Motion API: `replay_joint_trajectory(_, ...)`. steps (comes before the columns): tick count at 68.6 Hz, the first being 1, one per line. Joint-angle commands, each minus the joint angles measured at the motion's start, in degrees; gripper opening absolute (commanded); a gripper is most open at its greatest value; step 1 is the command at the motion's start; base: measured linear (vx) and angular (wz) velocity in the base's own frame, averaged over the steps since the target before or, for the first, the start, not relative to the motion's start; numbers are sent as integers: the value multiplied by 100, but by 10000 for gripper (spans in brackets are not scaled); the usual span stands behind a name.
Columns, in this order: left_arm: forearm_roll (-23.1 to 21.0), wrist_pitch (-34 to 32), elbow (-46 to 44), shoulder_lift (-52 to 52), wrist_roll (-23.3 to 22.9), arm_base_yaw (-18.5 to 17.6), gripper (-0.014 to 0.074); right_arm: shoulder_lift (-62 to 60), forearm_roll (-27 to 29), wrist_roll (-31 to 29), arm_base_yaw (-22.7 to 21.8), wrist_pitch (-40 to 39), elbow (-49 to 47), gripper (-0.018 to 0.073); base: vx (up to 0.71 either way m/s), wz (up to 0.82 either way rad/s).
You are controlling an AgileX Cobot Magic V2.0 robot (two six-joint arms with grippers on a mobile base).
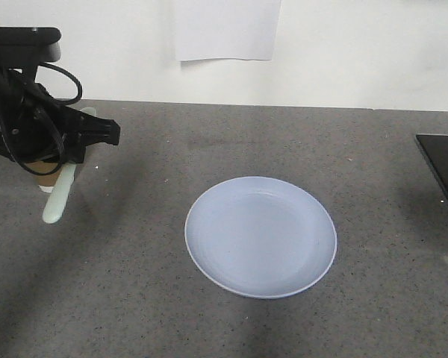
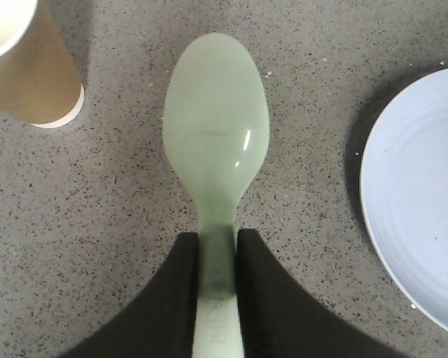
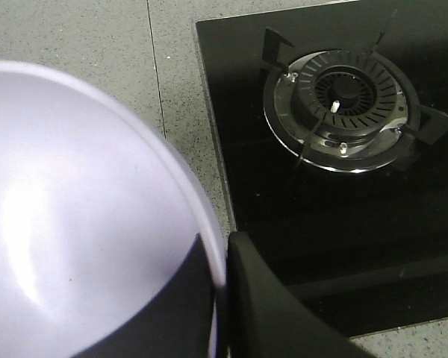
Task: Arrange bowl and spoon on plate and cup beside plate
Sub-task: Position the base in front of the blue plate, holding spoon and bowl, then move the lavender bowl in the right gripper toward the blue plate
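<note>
- The left gripper (image 2: 216,239) is clamped narrow on the handle of the spoon (image 2: 216,138), whose scoop points to the back at the far left of the grey counter (image 1: 172,149)
- The cup (image 2: 30,74) stands upright just behind the spoon, partly hidden by the arm in the front view
- The plate (image 1: 260,237) lies flat mid-counter, well apart to the right of the spoon
- The right gripper (image 3: 222,298) pinches the rim of the bowl (image 3: 75,224) — one finger inside, one outside — at the right, beside a black gas hob (image 3: 343,89)
</note>
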Motion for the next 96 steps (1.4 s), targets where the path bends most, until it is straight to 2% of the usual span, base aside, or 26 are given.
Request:
replay_joint_trajectory(1, 45, -230, -148, -206, -27, -32, -6, -56, -21, -60, -37, -377, -157, -6, 4, 2)
replay_joint_trajectory(96, 45, -235, -148, -206, -27, -32, -6, -56, -21, -60, -37, -377, -157, -6, 1, 1)
